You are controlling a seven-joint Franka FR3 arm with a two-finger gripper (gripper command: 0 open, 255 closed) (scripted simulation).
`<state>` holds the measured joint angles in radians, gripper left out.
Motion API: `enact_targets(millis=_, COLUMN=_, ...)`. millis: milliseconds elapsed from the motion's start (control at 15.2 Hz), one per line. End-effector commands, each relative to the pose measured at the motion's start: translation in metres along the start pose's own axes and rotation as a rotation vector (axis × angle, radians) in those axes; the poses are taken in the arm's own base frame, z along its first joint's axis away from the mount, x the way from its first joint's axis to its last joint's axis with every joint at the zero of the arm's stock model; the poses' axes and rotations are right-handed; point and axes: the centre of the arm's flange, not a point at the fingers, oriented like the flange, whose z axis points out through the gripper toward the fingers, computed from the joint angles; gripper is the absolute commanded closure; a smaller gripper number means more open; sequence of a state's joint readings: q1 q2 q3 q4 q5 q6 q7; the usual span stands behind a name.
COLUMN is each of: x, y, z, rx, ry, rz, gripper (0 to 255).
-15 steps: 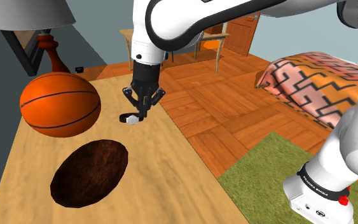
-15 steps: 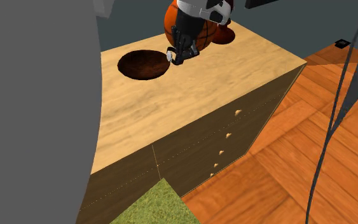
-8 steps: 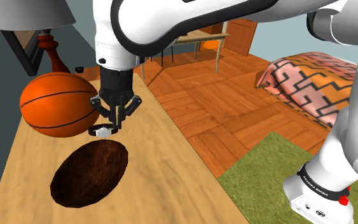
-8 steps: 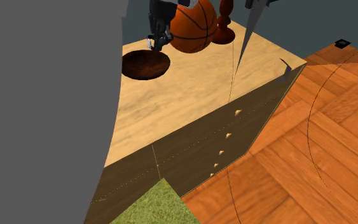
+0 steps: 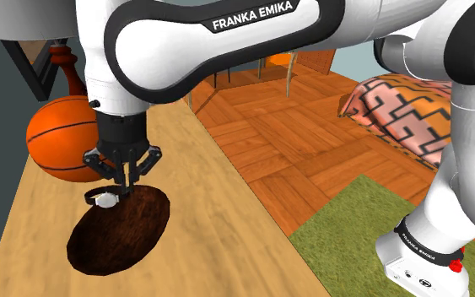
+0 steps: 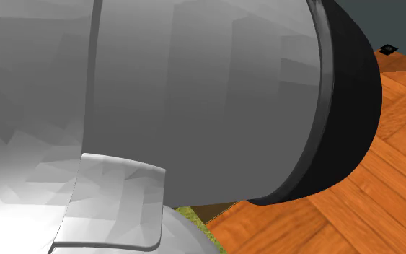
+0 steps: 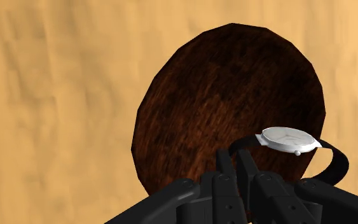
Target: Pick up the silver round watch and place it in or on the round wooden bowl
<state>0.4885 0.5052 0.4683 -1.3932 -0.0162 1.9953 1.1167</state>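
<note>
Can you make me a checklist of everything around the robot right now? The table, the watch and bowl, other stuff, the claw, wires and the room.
Surface: light wooden tabletop.
Job's things: silver round watch with a black strap, held over the dark brown round bowl, not set down yet.
Clutter: orange basketball beside the bowl; red lamp base behind the ball.
Gripper: black gripper shut on the watch's strap, pointing down at the bowl.
Cables: nothing seen.
Surroundings: wooden floor, green rug, bed with a patterned blanket.
</note>
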Motion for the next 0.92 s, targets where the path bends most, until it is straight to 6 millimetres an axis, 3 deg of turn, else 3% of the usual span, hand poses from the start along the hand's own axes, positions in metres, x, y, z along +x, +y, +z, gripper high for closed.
enact_targets(millis=0, x=0.002, y=0.002, z=0.009, rx=0.0, ry=0.0, rz=0.0, gripper=255)
enact_targets(millis=726, x=0.009, y=0.015, z=0.066, rx=0.0, ry=0.0, rz=0.0, gripper=255)
enact_targets(millis=858, x=0.009, y=0.015, z=0.066, rx=0.0, ry=0.0, rz=0.0, gripper=255)
